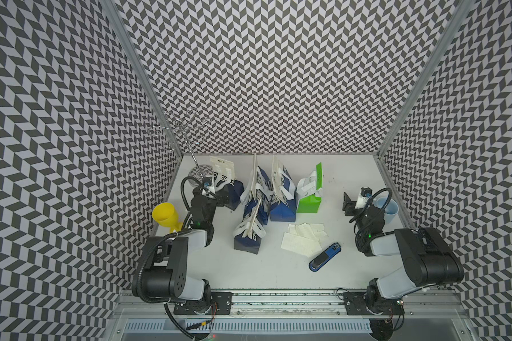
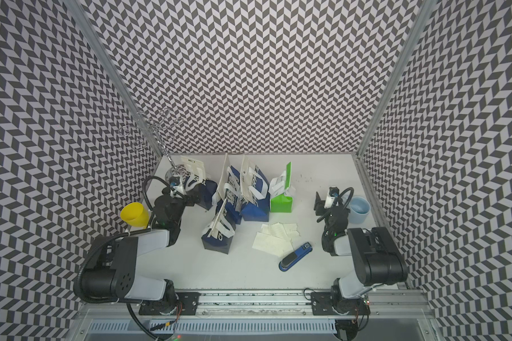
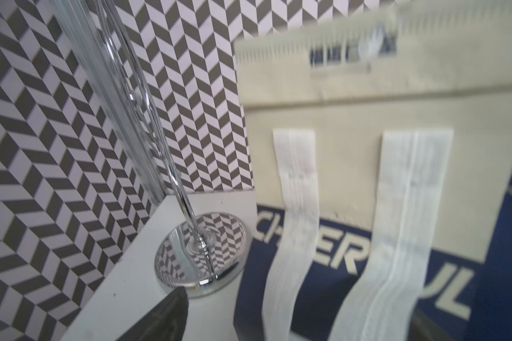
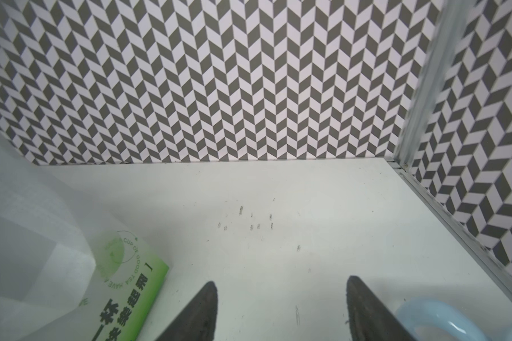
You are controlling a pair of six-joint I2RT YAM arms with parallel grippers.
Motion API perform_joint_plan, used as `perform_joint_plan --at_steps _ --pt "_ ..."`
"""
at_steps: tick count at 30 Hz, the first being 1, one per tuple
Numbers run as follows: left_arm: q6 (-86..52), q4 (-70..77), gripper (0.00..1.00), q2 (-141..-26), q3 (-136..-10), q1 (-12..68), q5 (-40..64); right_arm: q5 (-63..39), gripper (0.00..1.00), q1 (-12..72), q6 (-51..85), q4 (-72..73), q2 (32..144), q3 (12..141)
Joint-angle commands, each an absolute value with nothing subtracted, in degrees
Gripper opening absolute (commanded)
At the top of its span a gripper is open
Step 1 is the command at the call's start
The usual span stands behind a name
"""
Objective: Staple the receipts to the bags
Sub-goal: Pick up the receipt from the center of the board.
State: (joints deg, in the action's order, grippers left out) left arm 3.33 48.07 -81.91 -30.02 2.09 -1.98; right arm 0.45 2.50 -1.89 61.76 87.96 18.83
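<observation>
Apparently unstarted: thin cream paper receipts (image 1: 303, 240) lie loose at five o'clock of blue-and-green paper bags (image 1: 282, 206); left gripper (image 1: 223, 197), right gripper (image 4: 281, 282) both wide.

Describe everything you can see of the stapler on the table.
The stapler is small and blue with a black top arm, and looks like plastic. It lies flat and diagonal on the white table, right of the middle and toward the near edge in both top views. The loose receipts lie right beside its far end; whether they touch it cannot be told. Nothing holds it.
</observation>
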Motion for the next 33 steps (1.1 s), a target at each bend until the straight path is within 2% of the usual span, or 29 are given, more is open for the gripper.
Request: perform_joint_plan --at_steps 1,2,4,6,9,11,13,16,20,24,33 --pt "-0.5 36.3 1.0 -79.4 -34.3 3.7 -11.6 -0.6 0.6 3.2 -3.5 44.6 84.1 28.9" --pt "-3.6 34.2 1.0 -78.8 -35.4 4.5 -16.1 2.3 0.56 3.4 -2.2 41.5 84.1 31.3" --pt "-9.6 27.7 1.0 -77.9 -38.0 6.5 -25.7 11.9 0.56 4.2 4.5 37.2 83.2 34.0" --pt "-15.2 18.8 1.0 -77.2 -41.2 8.6 -32.6 19.3 0.55 4.3 18.2 31.1 80.5 35.3" --pt "-22.2 7.7 1.0 -75.2 -44.1 11.5 -36.1 17.9 0.54 4.9 33.3 19.6 76.3 35.9" --pt "-26.1 2.4 1.0 -73.8 -45.0 14.1 -36.3 14.6 0.54 6.7 38.5 15.0 74.1 34.7" --pt "-29.4 -3.3 1.0 -72.5 -45.9 16.5 -37.0 11.4 0.54 10.1 38.9 13.3 72.1 32.7" --pt "-31.9 -7.6 1.0 -69.2 -45.0 18.5 -32.0 6.1 0.56 16.5 34.9 10.5 70.3 30.9" --pt "-31.3 -6.6 1.0 -63.3 -41.4 21.4 -24.5 -1.6 0.57 23.6 30.4 7.2 70.9 29.4" --pt "-30.1 -6.3 1.0 -59.8 -40.2 22.5 -21.3 -7.2 0.58 29.4 26.9 8.8 72.9 28.2" --pt "-27.1 -8.7 1.0 -61.2 -45.2 22.7 -18.9 -5.3 0.69 35.1 21.4 2.4 82.8 34.8"
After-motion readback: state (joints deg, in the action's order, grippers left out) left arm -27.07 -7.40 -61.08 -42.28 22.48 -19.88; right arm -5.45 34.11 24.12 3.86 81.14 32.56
